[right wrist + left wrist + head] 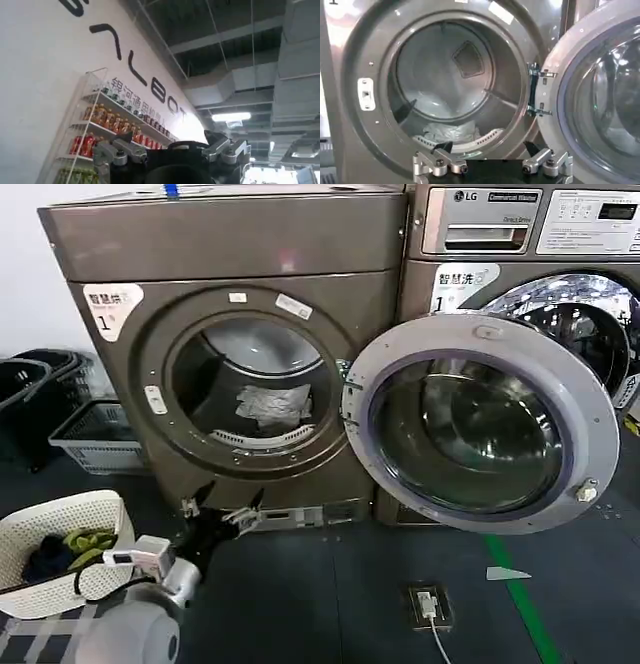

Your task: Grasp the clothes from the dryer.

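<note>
L gripper (228, 506) open before dryer (240, 264), dark floor (330, 604).

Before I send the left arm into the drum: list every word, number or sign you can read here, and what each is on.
"1": white sticker on the dryer, under Chinese characters reading "智慧烘".
"LG": control panel of the neighbouring machine; its other print is too small.
"LBOT": large letters on the white wall, cut off at the start; the Chinese line below is blurred.
Small labels above the porthole: unreadable.
</note>
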Robot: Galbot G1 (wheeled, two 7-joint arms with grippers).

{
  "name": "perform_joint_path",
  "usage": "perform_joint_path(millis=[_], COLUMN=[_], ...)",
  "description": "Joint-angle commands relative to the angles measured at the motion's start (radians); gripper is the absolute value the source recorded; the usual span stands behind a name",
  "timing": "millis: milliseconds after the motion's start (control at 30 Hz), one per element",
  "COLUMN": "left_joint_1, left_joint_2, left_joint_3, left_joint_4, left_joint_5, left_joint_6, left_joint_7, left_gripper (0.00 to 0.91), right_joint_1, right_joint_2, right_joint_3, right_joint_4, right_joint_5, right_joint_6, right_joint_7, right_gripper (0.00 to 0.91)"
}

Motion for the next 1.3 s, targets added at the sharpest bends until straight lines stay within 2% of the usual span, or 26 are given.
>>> perform_joint_path(millis=[33,1300], left_joint_1=[0.002,0.002], left_joint_2=[0.000,-0.004], left_joint_3=[0.001,-0.001], left_joint_4=[-0.001,-0.001], left_joint_5=[0.001,0.000], left_joint_6=[0.000,-0.006], left_joint_7=[0.000,0.008], left_gripper=[0.907,0.907], right_joint_1=[-0.001,0.008], right_joint_2=[0.002,0.005], right_joint_3=[0.002,-0.005], right_joint_4=[0.002,0.010], right_joint_5=[-0.001,-0.005], right_joint_6=[0.003,-0.009], right_joint_7=[-0.015,-0.046], right_gripper=[0.907,0.907])
